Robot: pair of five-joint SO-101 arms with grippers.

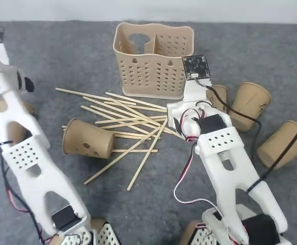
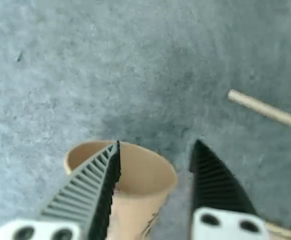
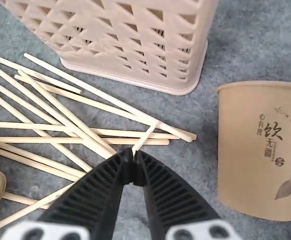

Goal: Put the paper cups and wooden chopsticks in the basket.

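The basket (image 1: 153, 61) stands at the rear centre of the counter (image 1: 62, 56). The chopsticks (image 1: 123, 115) lie scattered before it, spreading front-left. One tipped cup (image 1: 87, 139) lies among them, front-left of the basket. To the basket's right lie a near cup (image 1: 221, 96), a second cup (image 1: 250, 104) beyond, and a far cup (image 1: 281, 138) further forward.
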